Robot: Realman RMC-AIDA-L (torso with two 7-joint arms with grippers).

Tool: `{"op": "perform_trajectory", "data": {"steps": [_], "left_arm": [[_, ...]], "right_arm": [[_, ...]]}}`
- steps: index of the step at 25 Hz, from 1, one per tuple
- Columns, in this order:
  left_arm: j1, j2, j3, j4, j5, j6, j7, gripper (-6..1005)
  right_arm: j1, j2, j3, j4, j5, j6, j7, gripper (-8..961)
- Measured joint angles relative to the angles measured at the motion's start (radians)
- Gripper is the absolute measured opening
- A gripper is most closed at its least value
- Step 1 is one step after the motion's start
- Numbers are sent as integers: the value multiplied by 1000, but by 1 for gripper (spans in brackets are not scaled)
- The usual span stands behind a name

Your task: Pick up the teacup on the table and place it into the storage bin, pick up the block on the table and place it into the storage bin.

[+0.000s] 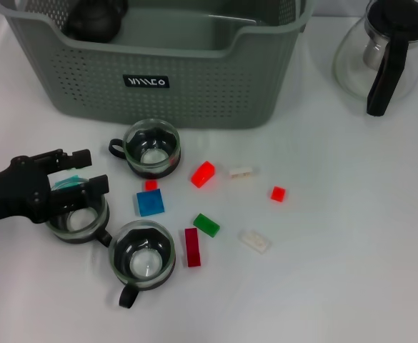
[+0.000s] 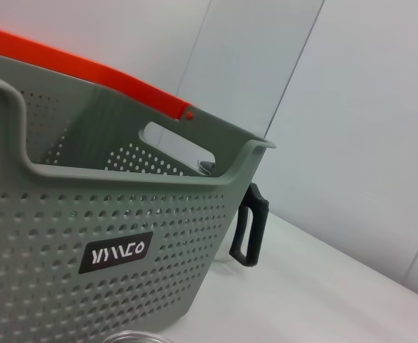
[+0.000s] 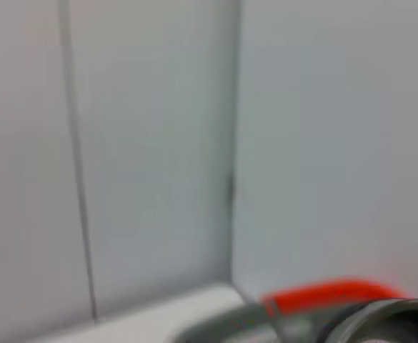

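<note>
The left arm reaches in from nine o'clock, low and level — its left gripper (image 1: 83,171) holds both black fingers (image 1: 76,158) spread apart, pointing toward three o'clock.

Counts, head view

We count three teacups (image 1: 151,148) (image 1: 142,255) (image 1: 76,213), nine small blocks: four red (image 1: 203,174), one blue (image 1: 150,203), one green (image 1: 206,224), one teal, two white (image 1: 241,172); one storage bin (image 1: 194,86), one glass teapot (image 1: 384,50) upper right.
</note>
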Motion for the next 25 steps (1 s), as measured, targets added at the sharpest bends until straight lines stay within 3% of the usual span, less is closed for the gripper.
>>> {"op": "perform_trajectory", "data": {"steps": [7,10,18,25], "left_arm": [[-5,0,0,-3,-2,-1,-1,696],[-11,0,0,-8,-3,-8,-1,696],[-21,-2,3,-22,5,-26,-3,696],[-23,-2,6,-29,5,-29,-3,696]], "right_arm": [[367,0,66,439,-397,47,151,74],[468,4,82,619,-498,134,170,76],[520,10,29,895,-512,411,175,79],[493,9,1,946,-498,446,173,83]]}}
